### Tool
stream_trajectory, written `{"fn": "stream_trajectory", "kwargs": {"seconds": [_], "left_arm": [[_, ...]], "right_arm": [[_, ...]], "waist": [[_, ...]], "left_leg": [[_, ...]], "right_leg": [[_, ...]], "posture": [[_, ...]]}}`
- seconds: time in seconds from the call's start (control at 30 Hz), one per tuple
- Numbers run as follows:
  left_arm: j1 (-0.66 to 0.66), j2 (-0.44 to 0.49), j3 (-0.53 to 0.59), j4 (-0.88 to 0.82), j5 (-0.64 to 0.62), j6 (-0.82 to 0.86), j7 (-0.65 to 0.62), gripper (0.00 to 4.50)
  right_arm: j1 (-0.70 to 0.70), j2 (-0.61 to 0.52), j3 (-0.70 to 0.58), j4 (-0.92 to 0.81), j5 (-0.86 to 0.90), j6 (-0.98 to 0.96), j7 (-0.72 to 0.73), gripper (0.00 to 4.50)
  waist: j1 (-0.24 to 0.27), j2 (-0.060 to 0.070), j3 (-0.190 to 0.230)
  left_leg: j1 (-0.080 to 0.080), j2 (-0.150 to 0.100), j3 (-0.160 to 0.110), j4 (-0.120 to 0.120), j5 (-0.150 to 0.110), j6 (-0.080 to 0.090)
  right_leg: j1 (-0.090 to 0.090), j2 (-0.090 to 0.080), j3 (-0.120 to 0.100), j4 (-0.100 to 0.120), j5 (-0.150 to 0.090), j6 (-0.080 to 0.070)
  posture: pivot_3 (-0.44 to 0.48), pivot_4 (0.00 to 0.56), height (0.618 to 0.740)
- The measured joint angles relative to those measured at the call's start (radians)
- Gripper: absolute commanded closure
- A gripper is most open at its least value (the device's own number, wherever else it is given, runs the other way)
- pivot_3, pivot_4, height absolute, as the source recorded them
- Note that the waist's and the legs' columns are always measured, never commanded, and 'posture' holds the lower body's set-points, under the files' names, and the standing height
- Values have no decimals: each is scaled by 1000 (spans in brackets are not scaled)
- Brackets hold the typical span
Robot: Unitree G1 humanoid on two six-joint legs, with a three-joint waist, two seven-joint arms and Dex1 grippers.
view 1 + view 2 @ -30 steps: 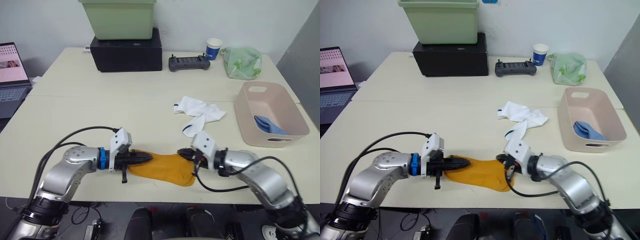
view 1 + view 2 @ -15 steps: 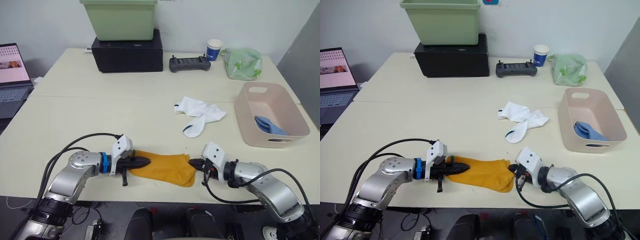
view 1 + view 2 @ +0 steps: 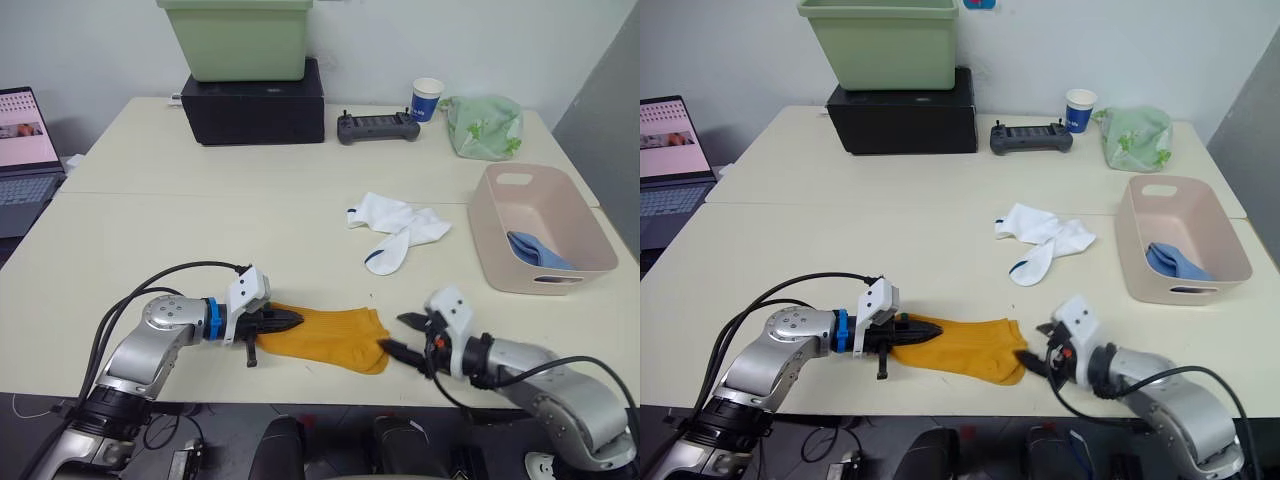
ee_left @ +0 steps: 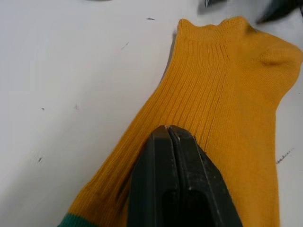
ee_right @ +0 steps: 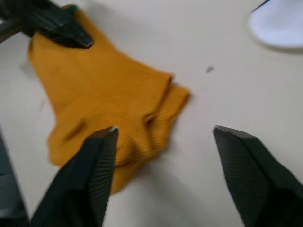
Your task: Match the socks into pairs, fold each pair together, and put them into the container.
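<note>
Two mustard-orange socks [image 3: 330, 336] lie stacked flat near the table's front edge. My left gripper [image 3: 290, 320] is shut on their left end by the green mark [image 4: 71, 221], its fingers [image 4: 169, 142] pressed together over the ribbed fabric. Just off the socks' right end, my right gripper [image 3: 397, 336] stands open and holds nothing, its fingertips [image 5: 102, 156] spread wide. Two white socks [image 3: 400, 228] lie crumpled mid-table. The pink container [image 3: 520, 278] stands at the right with a light blue sock [image 3: 538, 250] inside.
A green bin [image 3: 237, 40] sits on a black box [image 3: 255, 100] at the back. Beside it are a controller [image 3: 377, 127], a paper cup [image 3: 427, 98] and a pale green cloth bag [image 3: 485, 125]. A laptop [image 3: 22, 150] is at the far left.
My right gripper has let go of the mustard socks' right end, opened wide and drawn back to the right. The left gripper keeps its hold in the same place.
</note>
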Motion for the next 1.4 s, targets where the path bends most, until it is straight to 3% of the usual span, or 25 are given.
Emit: {"fn": "stream_trajectory", "kwargs": {"seconds": [0.07, 0.17, 0.47, 0.63, 0.8, 1.1, 1.23, 1.4], "left_arm": [[1, 0, 1, 0, 0, 0, 0, 4500], [7, 0, 5, 0, 0, -5, 0, 4500], [27, -6, 18, -27, -8, -8, 16, 4500], [-22, -61, 22, -53, -34, 60, 46, 4500], [-130, -104, -7, -58, -42, 97, 41, 4500], [-176, -116, -137, 78, 69, 38, -3, 4500], [-188, -137, -147, 117, 90, -22, -2, 4500], [-183, -137, -146, 118, 93, -41, -13, 4500]], "right_arm": [[-2, 15, 27, -8, -7, 9, -33, 678], [-13, 40, 58, -7, -27, 17, -68, 1335], [-43, 54, 75, 5, -6, 42, -60, 4472], [-115, 68, -60, 15, 82, 115, -58, 4472], [-147, 13, -157, 50, 161, 176, -28, 4472], [-194, -25, -159, 49, 243, 246, -11, 4472], [-252, 43, -151, 41, 293, 301, -42, 4472], [-340, 247, -154, 98, 362, 415, -149, 4472]], "waist": [[-1, -1, -1], [-2, -2, -2], [-1, -2, -1], [1, -2, -1], [4, -2, -1], [-2, -2, -1], [-1, -1, -1], [0, -1, -1]], "left_leg": [[0, 0, 0, 0, 0, 0], [0, 0, 0, 0, 0, 0], [0, 1, 0, 0, 0, 0], [-1, 0, 0, 1, 0, 0], [-2, -1, 1, 1, 0, 0], [-1, -1, 1, 1, 0, 0], [-1, -1, 1, 1, 0, 0], [-1, 0, 0, 1, 0, 0]], "right_leg": [[0, 0, 1, 0, 0, 0], [0, 0, 0, 0, 0, 0], [0, 1, 0, 0, 0, 0], [0, 1, -1, 0, 0, 0], [0, 1, -1, -1, 0, -1], [0, 3, -2, 0, 1, -1], [0, 3, -1, 0, 1, -1], [0, 3, -1, 0, 1, -1]], "posture": [[0, 150, 735], [0, 150, 735], [0, 150, 735], [0, 150, 735], [0, 150, 735], [0, 150, 735], [0, 150, 735], [0, 150, 735]]}}
